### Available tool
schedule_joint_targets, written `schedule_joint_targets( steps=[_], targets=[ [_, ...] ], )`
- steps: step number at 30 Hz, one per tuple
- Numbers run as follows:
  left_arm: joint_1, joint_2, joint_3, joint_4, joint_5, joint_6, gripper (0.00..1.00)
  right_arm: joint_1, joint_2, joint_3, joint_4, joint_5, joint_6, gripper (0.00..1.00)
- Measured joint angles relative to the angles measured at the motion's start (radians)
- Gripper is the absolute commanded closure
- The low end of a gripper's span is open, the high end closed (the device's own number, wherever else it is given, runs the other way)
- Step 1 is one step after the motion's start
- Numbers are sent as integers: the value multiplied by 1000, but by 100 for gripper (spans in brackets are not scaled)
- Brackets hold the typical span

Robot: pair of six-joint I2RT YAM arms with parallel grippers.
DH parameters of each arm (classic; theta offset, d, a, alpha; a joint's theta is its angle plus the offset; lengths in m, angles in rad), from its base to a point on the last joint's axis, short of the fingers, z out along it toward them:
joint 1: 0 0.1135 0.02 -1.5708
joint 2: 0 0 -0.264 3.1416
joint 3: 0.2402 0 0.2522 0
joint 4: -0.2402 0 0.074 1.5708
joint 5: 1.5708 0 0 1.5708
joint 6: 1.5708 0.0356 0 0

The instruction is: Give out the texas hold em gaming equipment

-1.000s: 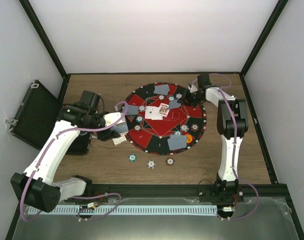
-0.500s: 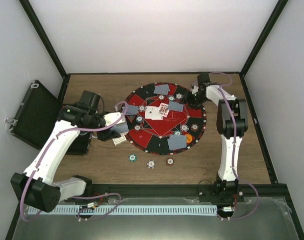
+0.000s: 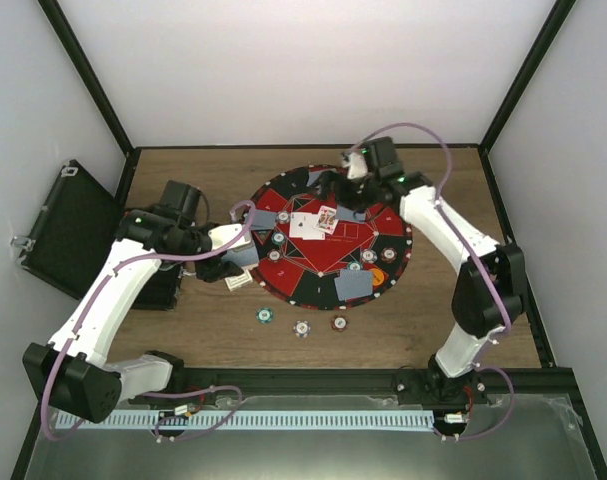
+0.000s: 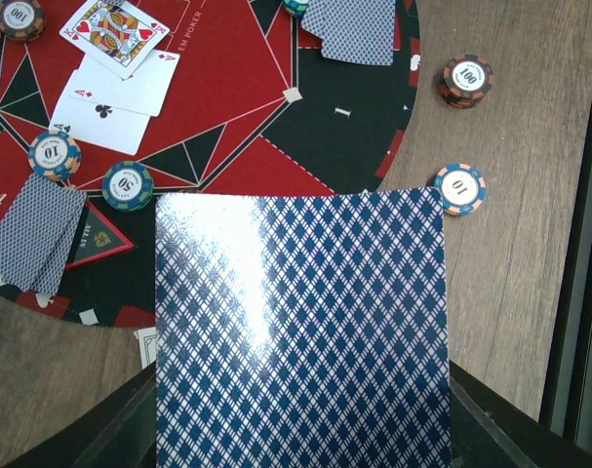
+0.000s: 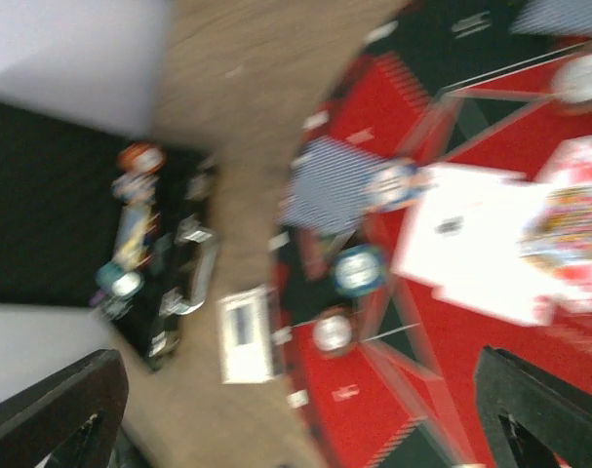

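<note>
My left gripper hovers over the left rim of the round red-and-black mat, shut on playing cards whose blue-patterned back fills the left wrist view. My right gripper hangs over the mat's far side, jaws wide apart with nothing between them; its view is blurred and shows one finger at each bottom corner. Face-up cards lie at the mat's centre. Face-down cards and chips ring the mat. Three chips sit on the wood in front of it.
The open black case leans at the left wall, with chips inside it in the right wrist view. A small white card lies on the wood under my left gripper. The three chips rest just off the mat's edge.
My right arm has swung left from the mat's far right edge to its far middle, and its jaws have opened. The left arm and its cards have stayed put.
</note>
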Motion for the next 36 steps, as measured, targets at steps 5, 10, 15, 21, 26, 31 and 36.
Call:
schedule_joint_targets(
  steps=[5, 10, 15, 21, 26, 31, 36],
  targets=[
    [0, 8, 0, 5, 7, -2, 94, 200, -54, -87, 144, -112, 107, 0],
    [0, 8, 0, 5, 10, -2, 94, 326, -52, -188, 291, -233, 213, 2],
    [0, 8, 0, 5, 10, -2, 94, 346, -51, -248, 408, -307, 291, 7],
    [0, 10, 0, 5, 9, -2, 94, 384, -49, -258, 512, -349, 348, 8],
    [0, 11, 0, 5, 9, -2, 94, 418, -31, -262, 570, -371, 381, 11],
    [0, 11, 2, 5, 9, -2, 94, 440, 22, -259, 599, -382, 401, 18],
    [0, 11, 9, 4, 10, -2, 94, 446, 58, -257, 605, -384, 414, 24]
  ],
)
